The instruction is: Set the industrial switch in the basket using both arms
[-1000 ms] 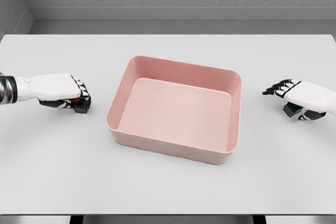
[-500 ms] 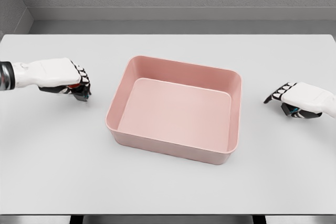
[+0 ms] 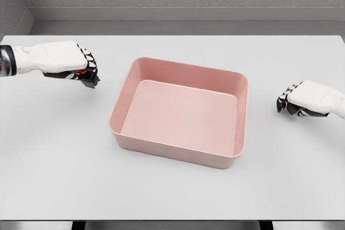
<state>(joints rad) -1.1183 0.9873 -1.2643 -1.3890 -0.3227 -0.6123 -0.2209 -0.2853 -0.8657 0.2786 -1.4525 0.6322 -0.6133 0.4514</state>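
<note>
I see the pink basket (image 3: 179,112) sitting mid-counter (image 3: 54,160), empty, slightly skewed w/ its right end angled toward the near edge. My left hand (image 3: 81,70) is off to the basket's left, nearer the counter's far-left corner, fingers clamped on a small dark switch (image 3: 88,81) w/ a bit of red and teal showing; most of the switch is hidden under the fingers. It looks lifted off the counter, though I can't tell for sure. It's outside the basket, just beside the basket's far-left corner. My right hand (image 3: 295,101) is by the counter's right edge, well apart from the basket, fingers curled around a dark item (image 3: 301,112) w/ a teal speck underneath; too covered to ID.
</note>
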